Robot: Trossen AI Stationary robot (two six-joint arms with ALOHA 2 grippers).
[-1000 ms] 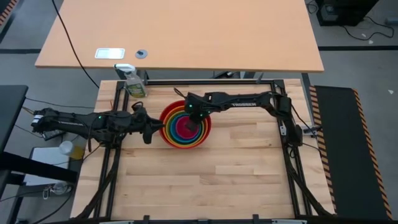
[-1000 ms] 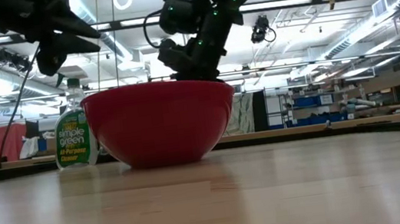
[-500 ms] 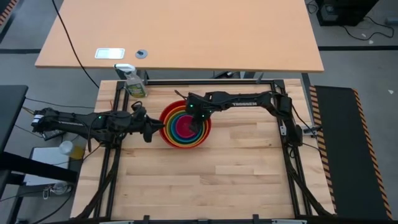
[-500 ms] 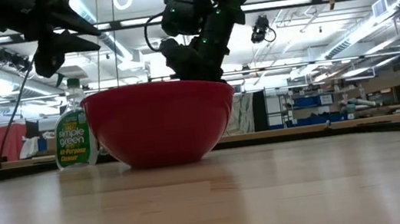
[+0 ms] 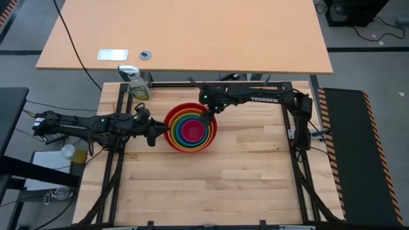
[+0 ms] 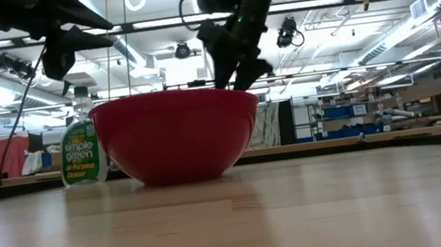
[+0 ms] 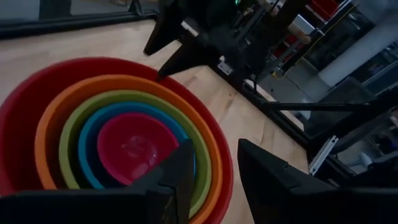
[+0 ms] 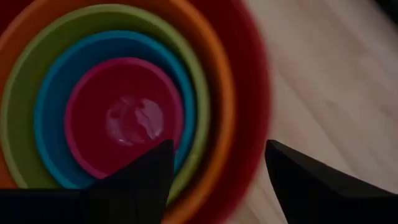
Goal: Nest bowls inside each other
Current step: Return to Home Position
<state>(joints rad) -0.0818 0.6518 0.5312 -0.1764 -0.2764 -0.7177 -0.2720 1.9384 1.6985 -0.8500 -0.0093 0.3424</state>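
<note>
The bowls sit nested on the table. The red bowl (image 5: 170,133) is outermost, then orange (image 8: 217,56), lime green (image 8: 25,93) and blue (image 8: 53,93), with the magenta pink bowl (image 5: 190,130) in the middle. The red bowl's base (image 6: 180,173) rests on the wood. My right gripper (image 5: 206,117) hangs open just above the stack's far right rim, touching nothing; in the low view its fingertips reach down to the line of the red rim. My left gripper (image 5: 154,137) stands open beside the stack's left side, with nothing between its fingers.
A spray bottle of yellowish liquid (image 5: 137,84) stands at the table's far left corner, behind and left of the bowls. A light wooden desk (image 5: 185,32) lies beyond the far edge. The near half of the table (image 5: 211,185) is bare wood.
My right gripper has opened and risen out of the nested bowls, drawing back toward the table's far right. The pink bowl stays in the blue one and the stack has not shifted.
</note>
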